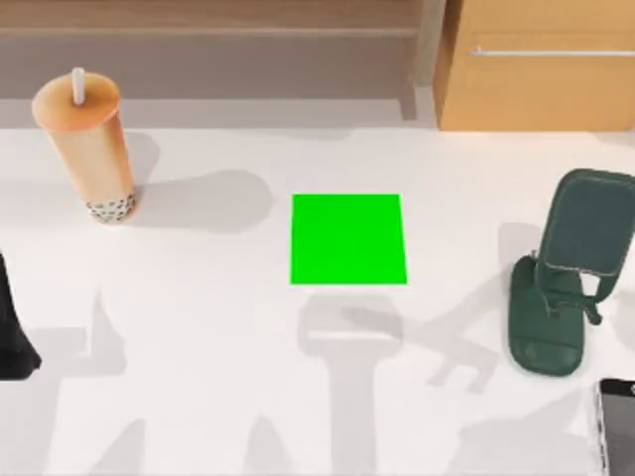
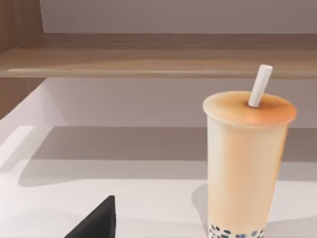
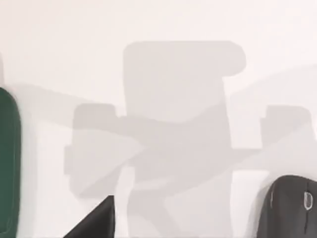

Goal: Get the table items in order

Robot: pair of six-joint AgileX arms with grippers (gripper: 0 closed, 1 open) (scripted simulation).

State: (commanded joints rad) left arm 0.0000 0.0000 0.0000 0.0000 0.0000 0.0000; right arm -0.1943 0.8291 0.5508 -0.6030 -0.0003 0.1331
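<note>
i see the bubble-tea cup (image 1: 87,149) standing upright at the table's (image 1: 198,327) far left, clear of the green mat (image 1: 347,239) at centre. the phone stand (image 1: 568,288) waits at the right, the smartphone (image 1: 617,426) just beside it at the near edge. the mouse (image 3: 290,208) lies nearby. i cannot tell either claw's state.

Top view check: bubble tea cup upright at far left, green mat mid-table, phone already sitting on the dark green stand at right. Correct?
Not quite. The phone stand at right holds nothing; the top view shows the smartphone lying flat on the table at the near right corner, apart from the stand. The rest holds: the bubble tea cup stands upright at far left, and the green mat lies mid-table.
</note>
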